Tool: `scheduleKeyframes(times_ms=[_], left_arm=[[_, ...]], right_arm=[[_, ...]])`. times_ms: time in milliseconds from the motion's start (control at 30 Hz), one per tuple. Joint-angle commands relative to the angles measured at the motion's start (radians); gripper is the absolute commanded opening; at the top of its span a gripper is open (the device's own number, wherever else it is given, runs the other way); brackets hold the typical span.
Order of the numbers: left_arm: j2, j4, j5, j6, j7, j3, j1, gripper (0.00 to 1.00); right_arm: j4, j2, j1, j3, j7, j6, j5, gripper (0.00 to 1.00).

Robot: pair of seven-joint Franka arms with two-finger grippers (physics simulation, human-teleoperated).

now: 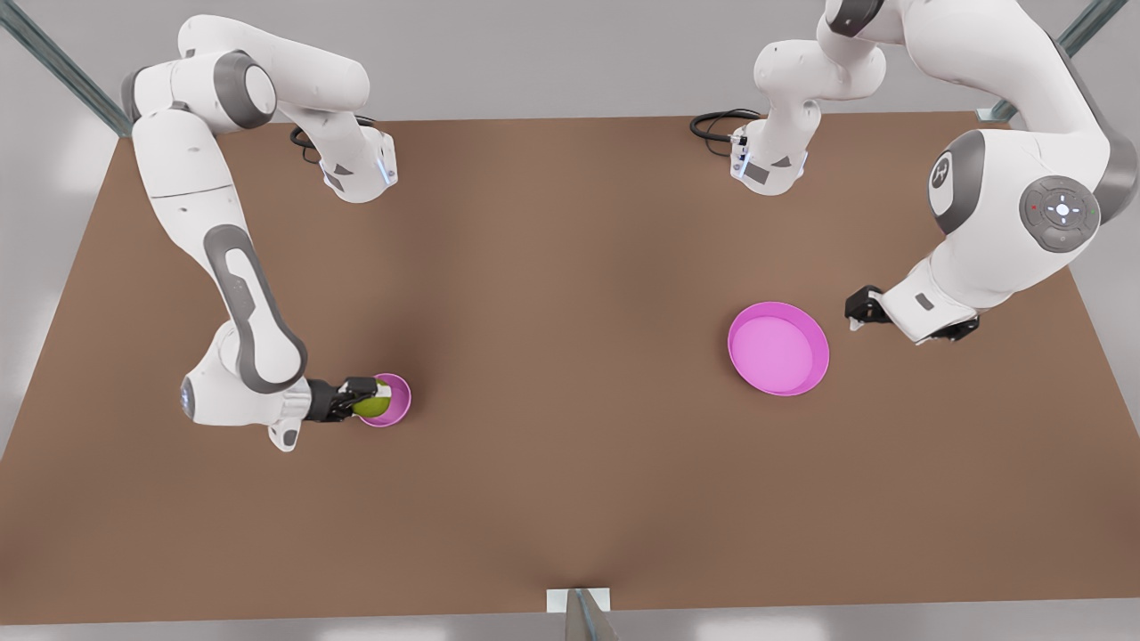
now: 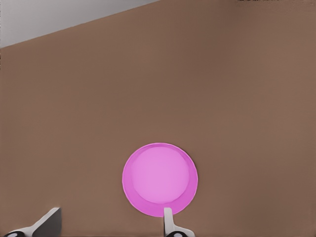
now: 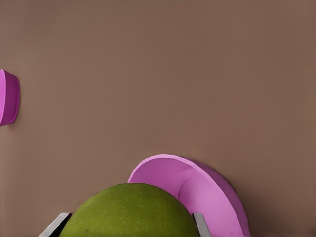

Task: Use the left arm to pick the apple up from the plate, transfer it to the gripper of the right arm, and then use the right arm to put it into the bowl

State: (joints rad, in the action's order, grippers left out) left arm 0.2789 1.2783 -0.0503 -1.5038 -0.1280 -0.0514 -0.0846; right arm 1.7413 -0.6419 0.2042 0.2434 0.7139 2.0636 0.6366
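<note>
The yellow-green apple (image 1: 374, 403) (image 3: 131, 212) is held between the fingers of my right gripper (image 1: 361, 398) (image 3: 129, 223), which is shut on it. It hangs at the rim of the small pink bowl (image 1: 401, 398) (image 3: 207, 195), at the front view's left. The wide magenta plate (image 1: 777, 347) (image 2: 159, 179) lies bare at the front view's right. My left gripper (image 1: 860, 308) (image 2: 108, 221) waits beside the plate, on its right in the front view. It is open, with nothing between its fingers (image 2: 168, 218).
The brown table (image 1: 570, 267) spreads wide between bowl and plate. Both arm bases (image 1: 356, 169) (image 1: 770, 160) with their black cables stand at the far edge. The plate's edge (image 3: 9, 97) appears in the right wrist view.
</note>
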Motion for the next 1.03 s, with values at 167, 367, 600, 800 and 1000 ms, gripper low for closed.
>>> scheduleKeyframes(times_ms=[167, 367, 600, 800, 1000], left_arm=[[-0.001, 0.000, 0.000, 0.002, 0.194, -0.001, 0.000, 1.00], [-0.003, 0.000, 0.000, 0.004, 0.194, 0.001, 0.000, 1.00], [-0.003, 0.000, -0.002, 0.004, 0.192, -0.001, 0.000, 1.00], [-0.001, -0.002, -0.003, -0.007, 0.192, -0.001, -0.001, 1.00], [0.000, -0.002, -0.005, -0.009, 0.194, -0.001, -0.003, 1.00]], right_arm=[[0.000, -0.005, -0.019, 0.000, -0.307, 0.038, -0.051, 0.92], [-0.003, -0.005, -0.017, 0.000, -0.310, 0.035, -0.057, 1.00], [-0.385, 0.102, -0.022, 0.074, -0.637, -0.261, -0.621, 1.00], [-0.203, 0.554, -0.430, -0.424, -0.673, -0.441, -0.655, 1.00], [-0.157, 0.576, -0.286, -0.282, -0.692, -0.416, -0.661, 1.00]])
